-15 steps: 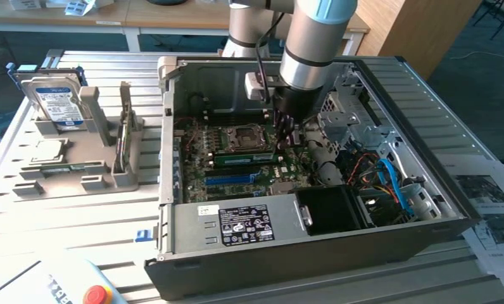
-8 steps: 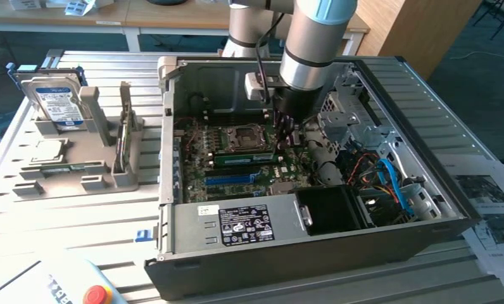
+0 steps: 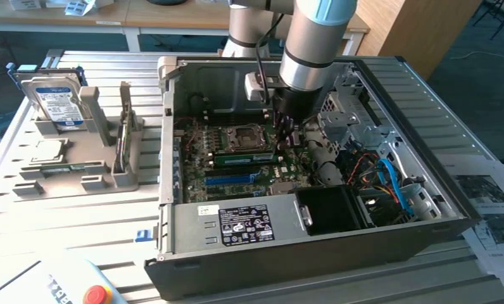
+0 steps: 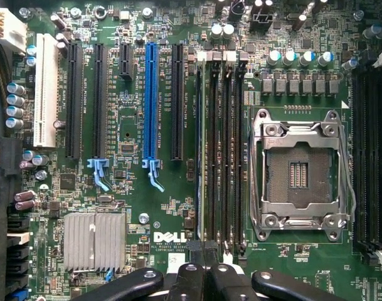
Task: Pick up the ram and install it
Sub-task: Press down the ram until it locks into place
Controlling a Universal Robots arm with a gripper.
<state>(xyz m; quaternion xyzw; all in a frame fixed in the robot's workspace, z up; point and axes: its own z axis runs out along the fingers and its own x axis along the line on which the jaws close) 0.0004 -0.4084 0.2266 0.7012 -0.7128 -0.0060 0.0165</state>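
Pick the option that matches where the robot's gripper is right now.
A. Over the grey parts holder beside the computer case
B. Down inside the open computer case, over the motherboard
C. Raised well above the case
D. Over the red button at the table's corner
B: in the exterior view the gripper reaches down inside the open computer case, just above the motherboard.

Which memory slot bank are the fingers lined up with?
The bank between the processor socket and the blue expansion slot; the fingers sit at its end. The other bank lies beyond the socket.
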